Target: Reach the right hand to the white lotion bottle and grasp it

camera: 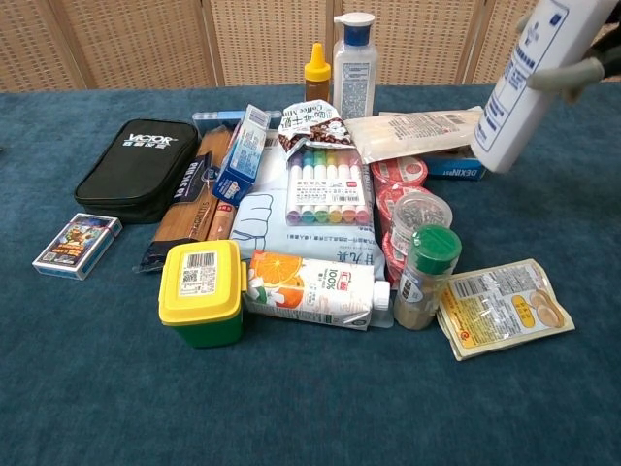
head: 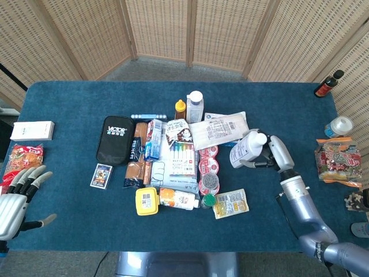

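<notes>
My right hand grips the white lotion bottle and holds it off the table, tilted with its cap toward the right. In the chest view the lotion bottle hangs at the upper right, one finger wrapped across its side; the rest of that hand is cut off by the frame. My left hand shows only in the head view, at the lower left by the table's near edge, fingers spread and holding nothing.
A pile fills the table's middle: black Victor case, marker pack, yellow-lidded tub, orange juice carton, green-capped spice jar, yellow sachet, clear bottle. Snacks lie at the right edge.
</notes>
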